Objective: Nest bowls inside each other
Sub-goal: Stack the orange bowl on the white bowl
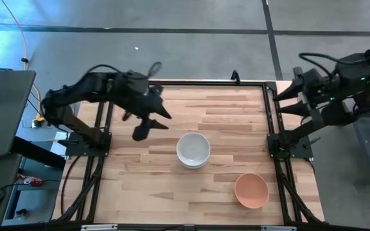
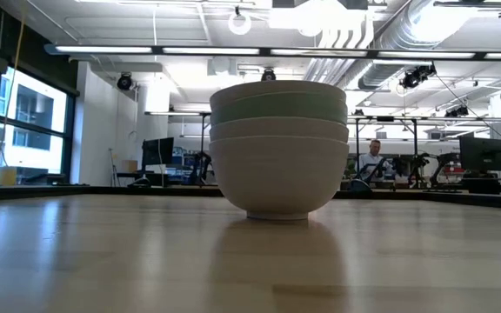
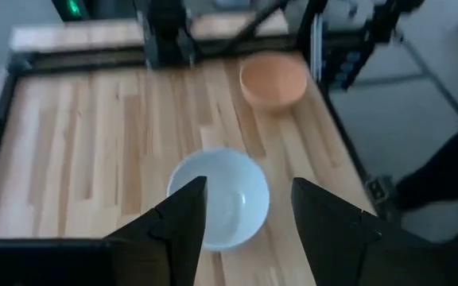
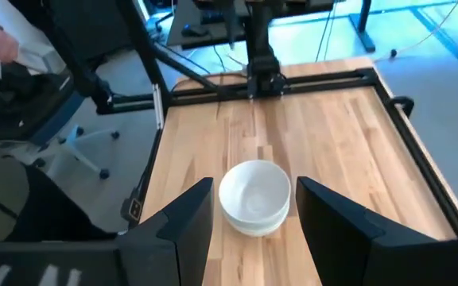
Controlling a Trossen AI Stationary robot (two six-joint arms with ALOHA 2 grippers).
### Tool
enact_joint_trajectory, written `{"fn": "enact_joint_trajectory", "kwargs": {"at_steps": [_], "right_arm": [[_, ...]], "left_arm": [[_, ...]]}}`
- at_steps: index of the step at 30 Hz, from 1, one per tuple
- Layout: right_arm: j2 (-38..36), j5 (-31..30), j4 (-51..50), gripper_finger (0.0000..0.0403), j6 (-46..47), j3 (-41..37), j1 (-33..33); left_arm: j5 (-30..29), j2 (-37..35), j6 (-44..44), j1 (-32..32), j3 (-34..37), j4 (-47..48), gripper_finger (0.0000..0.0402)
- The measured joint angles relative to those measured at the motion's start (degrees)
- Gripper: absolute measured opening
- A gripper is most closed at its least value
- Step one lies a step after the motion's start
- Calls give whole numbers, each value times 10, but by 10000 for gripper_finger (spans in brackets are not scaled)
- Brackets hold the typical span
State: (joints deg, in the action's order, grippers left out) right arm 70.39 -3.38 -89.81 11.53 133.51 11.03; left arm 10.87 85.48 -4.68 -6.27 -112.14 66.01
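A stack of nested bowls (image 1: 193, 149) stands near the table's middle on the foot of its lowest bowl. In the low view the stack (image 2: 278, 148) shows an off-white bowl on top, a pale green rim under it and two white bowls below. The salmon-orange bowl (image 1: 252, 190) sits alone, upright, toward the near right corner, also seen as the orange bowl (image 3: 273, 79). My left gripper (image 1: 141, 131) hovers open, left of the stack; its wrist view shows the stack (image 3: 219, 199) between and beyond its fingers. My right gripper (image 1: 282, 99) waits open at the far right edge, off the table.
A black metal frame (image 1: 272, 128) borders the wooden table on the left, far and right sides. Bare wood lies to the left of the stack and along the near edge. A person sits far off in the room behind (image 2: 374, 161).
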Motion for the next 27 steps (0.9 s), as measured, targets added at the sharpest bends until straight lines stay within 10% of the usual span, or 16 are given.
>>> {"fn": "enact_joint_trajectory", "kwargs": {"at_steps": [27], "right_arm": [[-391,164,270,171,246,-746,0]], "left_arm": [[-158,-83,125,66,0,0,174]]}}
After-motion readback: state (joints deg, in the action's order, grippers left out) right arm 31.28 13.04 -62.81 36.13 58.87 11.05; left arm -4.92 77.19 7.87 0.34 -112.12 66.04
